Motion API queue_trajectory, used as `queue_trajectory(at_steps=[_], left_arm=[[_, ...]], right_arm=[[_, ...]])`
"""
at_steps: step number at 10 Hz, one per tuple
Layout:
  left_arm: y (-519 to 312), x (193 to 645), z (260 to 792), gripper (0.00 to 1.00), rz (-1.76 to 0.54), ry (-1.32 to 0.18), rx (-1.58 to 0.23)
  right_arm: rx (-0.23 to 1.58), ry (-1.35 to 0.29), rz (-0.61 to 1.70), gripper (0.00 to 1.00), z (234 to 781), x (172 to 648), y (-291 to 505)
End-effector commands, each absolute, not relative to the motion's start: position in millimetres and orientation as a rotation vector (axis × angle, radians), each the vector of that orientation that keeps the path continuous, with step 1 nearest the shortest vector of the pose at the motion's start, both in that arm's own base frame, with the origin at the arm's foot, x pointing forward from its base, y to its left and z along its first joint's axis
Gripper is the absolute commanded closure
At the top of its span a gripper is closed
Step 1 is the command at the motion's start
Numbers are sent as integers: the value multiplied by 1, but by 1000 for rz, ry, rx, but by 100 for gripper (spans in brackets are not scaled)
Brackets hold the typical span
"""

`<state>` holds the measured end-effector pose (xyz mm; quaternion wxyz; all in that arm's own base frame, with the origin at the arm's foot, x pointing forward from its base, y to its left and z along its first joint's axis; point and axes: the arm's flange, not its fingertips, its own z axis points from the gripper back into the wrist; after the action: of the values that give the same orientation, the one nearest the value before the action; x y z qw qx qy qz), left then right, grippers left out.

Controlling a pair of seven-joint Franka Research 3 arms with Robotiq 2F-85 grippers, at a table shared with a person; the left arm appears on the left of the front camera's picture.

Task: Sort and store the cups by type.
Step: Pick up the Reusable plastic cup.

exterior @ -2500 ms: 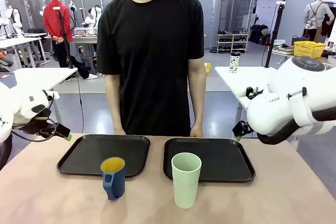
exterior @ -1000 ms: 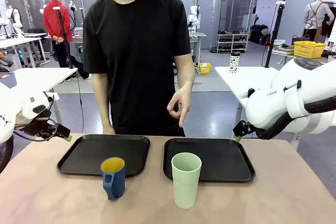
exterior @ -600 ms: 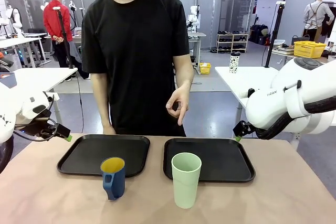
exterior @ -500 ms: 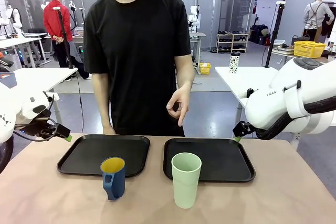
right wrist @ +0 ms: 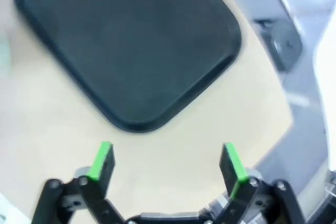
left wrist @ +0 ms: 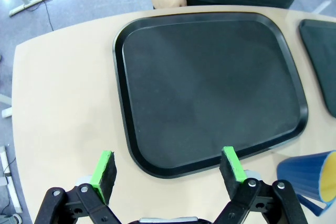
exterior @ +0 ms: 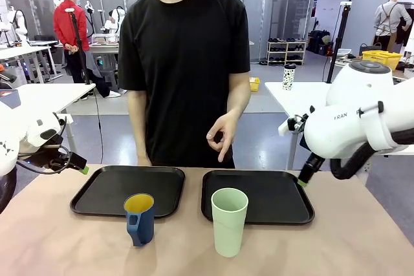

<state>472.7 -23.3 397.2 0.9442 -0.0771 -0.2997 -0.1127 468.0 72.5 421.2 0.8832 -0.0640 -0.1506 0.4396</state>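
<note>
Hanging wide open and empty, the left gripper (left wrist: 167, 161) and right gripper (right wrist: 167, 155) are held above opposite ends of the table (exterior: 52, 244); the blue mug (exterior: 140, 218) and green tumbler (exterior: 229, 221) are stood upright toward its near edge.

Black letters "FRAN" on right arm (exterior: 354, 135) white shell (rest of word hidden); nothing else legible.

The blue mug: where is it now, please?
Front view: the blue mug stands on the table at the near edge of the left tray, left of the green tumbler.
</note>
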Motion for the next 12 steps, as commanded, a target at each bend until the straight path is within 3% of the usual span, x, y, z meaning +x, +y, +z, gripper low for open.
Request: queue_trajectory(at_steps=[1, 3, 5, 12], left_arm=[[-24, 472, 400, 0, -229, -615, -158], [-24, 472, 400, 0, -229, -615, -158], [-24, 472, 400, 0, -229, -615, -158], [-24, 472, 400, 0, -229, -615, -158]], right_arm=[[-246, -307, 1210, 0, 430, 464, 65], [-266, -294, 1471, 0, 421, 455, 73], [-209, -207, 1580, 0, 410, 450, 78], [-245, -205, 1569, 0, 406, 449, 88]])
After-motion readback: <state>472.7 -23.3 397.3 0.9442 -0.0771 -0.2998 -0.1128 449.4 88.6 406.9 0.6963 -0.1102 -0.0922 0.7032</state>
